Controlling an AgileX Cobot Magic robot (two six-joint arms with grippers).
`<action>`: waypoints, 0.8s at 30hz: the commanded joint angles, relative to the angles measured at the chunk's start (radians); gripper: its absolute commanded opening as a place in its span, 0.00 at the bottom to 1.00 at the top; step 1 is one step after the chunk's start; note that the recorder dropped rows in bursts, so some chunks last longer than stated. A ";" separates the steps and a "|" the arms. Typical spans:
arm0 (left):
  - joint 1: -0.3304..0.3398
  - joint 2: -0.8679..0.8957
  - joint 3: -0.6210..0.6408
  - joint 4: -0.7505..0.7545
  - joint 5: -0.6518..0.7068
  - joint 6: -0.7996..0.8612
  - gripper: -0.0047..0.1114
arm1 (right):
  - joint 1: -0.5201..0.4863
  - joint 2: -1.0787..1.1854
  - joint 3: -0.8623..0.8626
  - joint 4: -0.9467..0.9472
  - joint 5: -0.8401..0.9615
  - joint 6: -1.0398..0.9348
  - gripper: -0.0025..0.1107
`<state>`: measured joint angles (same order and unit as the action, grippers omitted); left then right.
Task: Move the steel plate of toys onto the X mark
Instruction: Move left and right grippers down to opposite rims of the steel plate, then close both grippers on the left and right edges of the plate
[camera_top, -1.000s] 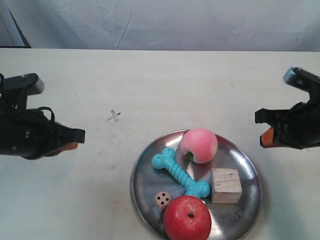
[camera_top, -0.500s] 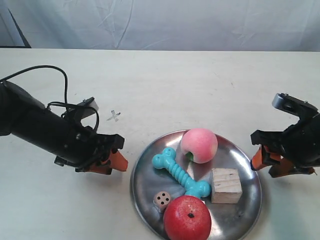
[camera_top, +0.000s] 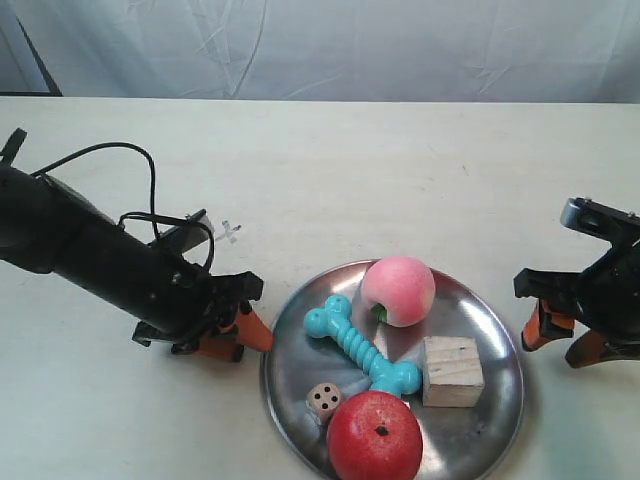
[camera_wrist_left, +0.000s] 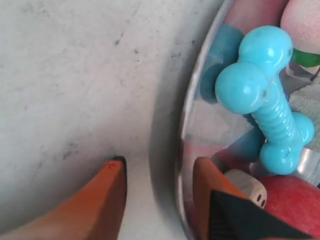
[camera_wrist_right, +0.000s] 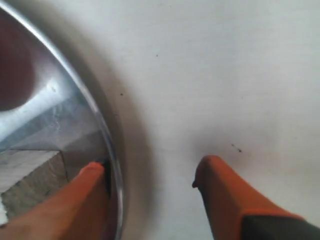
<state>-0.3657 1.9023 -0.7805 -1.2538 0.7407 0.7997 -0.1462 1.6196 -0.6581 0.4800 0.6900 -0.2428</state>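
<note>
The steel plate (camera_top: 300, 372) lies near the table's front with a pink peach (camera_top: 398, 290), a turquoise bone (camera_top: 361, 346), a wooden cube (camera_top: 452, 371), a small die (camera_top: 323, 399) and a red apple (camera_top: 375, 436) on it. My left gripper (camera_top: 252, 330) is open at the plate's left rim (camera_wrist_left: 192, 100): one finger (camera_wrist_left: 114, 172) is outside and the other (camera_wrist_left: 202, 172) over the dish. My right gripper (camera_top: 558, 342) is open at the right rim (camera_wrist_right: 106, 135), one finger (camera_wrist_right: 92, 172) by the cube (camera_wrist_right: 30, 175). The faint X mark (camera_top: 230, 232) lies up and left of the plate.
A black cable (camera_top: 150, 185) loops over the left arm, close to the X mark. The pale table (camera_top: 330, 170) stretches back to a white cloth backdrop (camera_top: 330, 45). The plate's front rim and the apple reach the bottom edge of the exterior view.
My left arm has swung in from the view's left edge until its open fingers straddle the plate's rim. My right gripper has dropped lower beside the right rim. The plate has not moved.
</note>
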 joint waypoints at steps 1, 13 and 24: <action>-0.016 0.012 -0.017 -0.018 0.015 0.020 0.40 | -0.004 0.001 0.039 0.046 -0.051 -0.011 0.46; -0.105 0.012 -0.027 0.007 -0.044 0.021 0.40 | -0.002 0.078 0.085 0.279 -0.069 -0.229 0.46; -0.105 0.012 -0.027 0.007 -0.064 0.018 0.40 | -0.002 0.212 0.106 0.413 -0.051 -0.341 0.44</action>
<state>-0.4644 1.9093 -0.8063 -1.2566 0.7080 0.8161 -0.1535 1.7608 -0.5779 0.9315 0.6697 -0.5715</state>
